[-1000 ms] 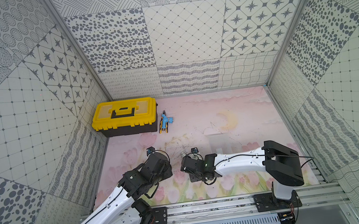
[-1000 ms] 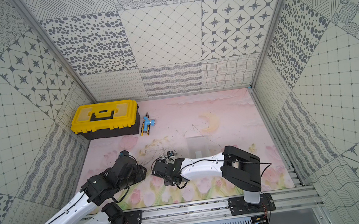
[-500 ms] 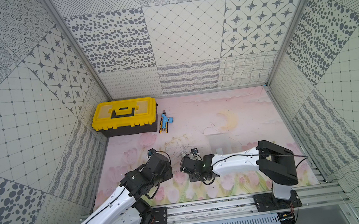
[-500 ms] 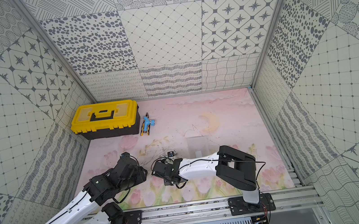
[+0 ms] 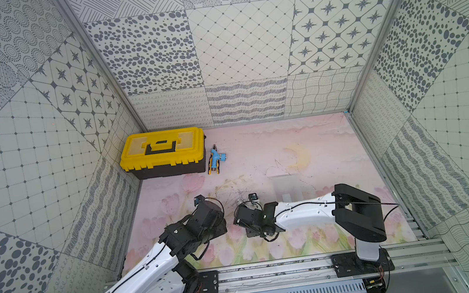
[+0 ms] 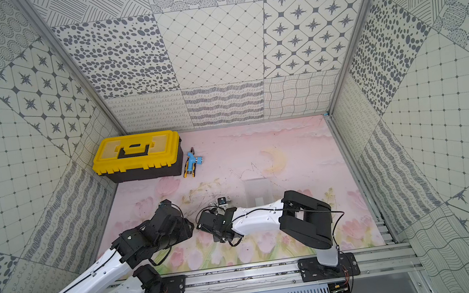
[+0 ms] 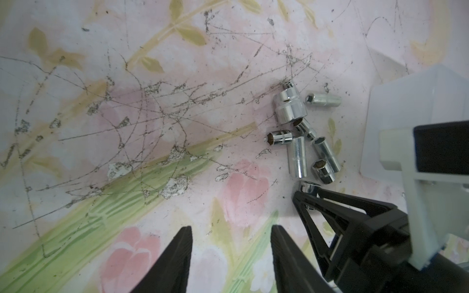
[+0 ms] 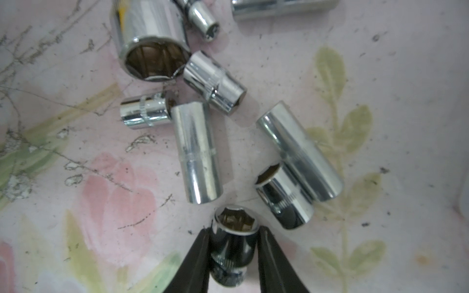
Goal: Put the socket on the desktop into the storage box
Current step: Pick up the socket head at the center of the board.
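- right hand [image 8: 234, 232] is pinching one socket [image 8: 234, 223]; fingers [image 8: 200, 256] sit against both its sides, hex opening toward the wrist camera.
- that socket is at the edge of the pile, down at the pink surface [image 5: 258, 150]. cannot tell if it's off the surface. it's outside the storage box.
- other sockets [image 8: 198, 152] lie loose on their sides just past it, several touching. big socket [image 8: 152, 43] is at the pile's far end.
- storage box [image 5: 286, 185] sits on the surface just beside the pile, on the robot's right of it.
- left hand [image 7: 231, 228] is spread and holds nothing, low over the surface, near the pile but apart from it.
- yellow-lidded toolbox [image 5: 163, 150] is in the far left corner, lid down, with a blue and yellow tool [image 5: 216, 162] just beside it.
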### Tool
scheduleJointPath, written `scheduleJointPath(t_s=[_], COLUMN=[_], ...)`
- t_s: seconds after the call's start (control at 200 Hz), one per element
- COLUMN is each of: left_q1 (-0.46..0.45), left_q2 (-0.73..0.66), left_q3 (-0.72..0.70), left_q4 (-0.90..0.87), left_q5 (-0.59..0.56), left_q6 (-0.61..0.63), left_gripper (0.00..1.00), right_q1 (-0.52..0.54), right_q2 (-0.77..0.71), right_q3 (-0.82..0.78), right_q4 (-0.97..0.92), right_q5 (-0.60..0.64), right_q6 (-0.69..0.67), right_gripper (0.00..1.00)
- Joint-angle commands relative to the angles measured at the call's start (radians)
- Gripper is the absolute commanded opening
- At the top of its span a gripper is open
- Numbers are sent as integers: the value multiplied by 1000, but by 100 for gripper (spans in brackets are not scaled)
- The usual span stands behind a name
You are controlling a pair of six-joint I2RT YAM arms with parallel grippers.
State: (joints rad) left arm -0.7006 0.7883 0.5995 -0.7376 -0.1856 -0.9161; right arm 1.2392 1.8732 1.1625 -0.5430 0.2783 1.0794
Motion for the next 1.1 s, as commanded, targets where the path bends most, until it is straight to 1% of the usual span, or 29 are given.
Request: scheduleJointPath(t_s=[0.0, 0.28, 0.56, 0.85, 0.995, 1.095], left_q1=[3, 3, 3, 3, 3, 3], left_q2=[11, 30, 45, 35, 36, 34], left_q3=[-1, 1, 4, 9, 16, 23], left_q4=[32, 52, 106, 166, 205, 205], left_q5=[21, 41, 95, 145, 189, 191], left_q6=[-10, -13, -8, -7, -8, -9], left_gripper=[55, 55, 55, 57, 57, 57], right_q1=[-1, 7, 32, 43, 46, 46], right_q2=[34, 32, -23, -173, -249, -302], right_q3=[12, 9, 0, -99, -158, -186], right_q4=[-20, -28, -25, 47, 119, 137], right_q5=[12, 20, 66, 113, 116, 126], right_q6=[-15, -32, -96, -174, -214, -228], right_gripper=[33, 28, 24, 22, 21, 21])
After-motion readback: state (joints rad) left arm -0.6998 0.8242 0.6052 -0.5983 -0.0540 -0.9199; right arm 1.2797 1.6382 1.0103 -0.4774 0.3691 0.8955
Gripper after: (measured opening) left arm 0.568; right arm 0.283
